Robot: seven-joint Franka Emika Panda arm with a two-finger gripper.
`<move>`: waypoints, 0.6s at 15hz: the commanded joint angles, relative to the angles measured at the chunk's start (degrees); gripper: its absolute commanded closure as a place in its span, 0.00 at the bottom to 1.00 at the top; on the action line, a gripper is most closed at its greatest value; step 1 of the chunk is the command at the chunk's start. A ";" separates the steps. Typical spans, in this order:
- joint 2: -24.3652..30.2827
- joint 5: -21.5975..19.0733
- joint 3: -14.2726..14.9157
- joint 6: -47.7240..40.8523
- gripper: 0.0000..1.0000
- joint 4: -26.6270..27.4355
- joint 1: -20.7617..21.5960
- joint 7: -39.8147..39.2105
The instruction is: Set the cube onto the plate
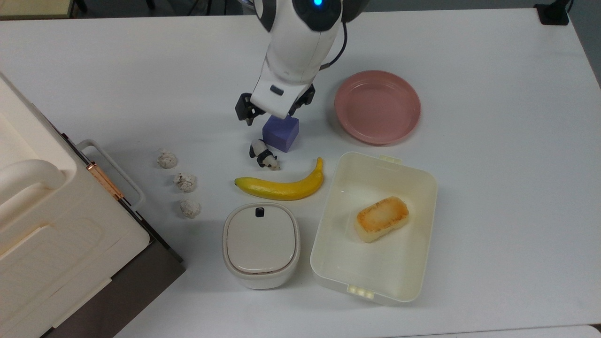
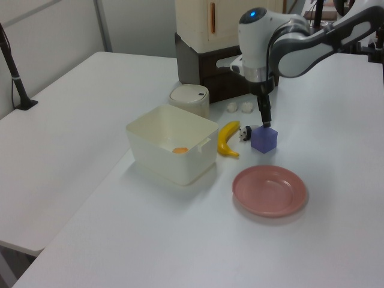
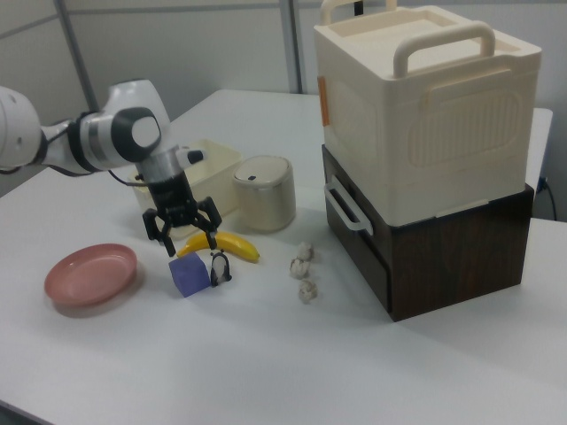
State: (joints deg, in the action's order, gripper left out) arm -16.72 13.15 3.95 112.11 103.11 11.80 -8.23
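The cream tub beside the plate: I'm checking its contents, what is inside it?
Inside the cream tub lies one toasted bread-like block, resting on the floor of the tub. In the left view, the tub's wall hides most of it.

Purple-blue cube (image 1: 280, 133) (pink plate (image 1: 377, 106))

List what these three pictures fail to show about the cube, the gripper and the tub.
- Cube: its far edge, top view, hidden under the arm.
- Gripper: one of its fingers, left view, hidden by the other.
- Tub: its contents, right view, hidden by the arm and the tub's wall.
- Bread: mostly hidden by the tub wall, left view.
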 commanded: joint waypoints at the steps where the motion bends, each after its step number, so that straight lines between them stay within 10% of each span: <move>1: -1.47 -2.93 0.80 2.14 0.00 1.21 0.33 2.94; 3: -1.74 -12.07 0.89 5.13 0.00 1.39 0.33 12.50; 9: -3.14 -13.94 0.89 10.85 0.00 4.29 0.16 24.58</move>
State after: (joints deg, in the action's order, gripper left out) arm -19.38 0.38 4.28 119.90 105.27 11.40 13.24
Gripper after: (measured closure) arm 0.000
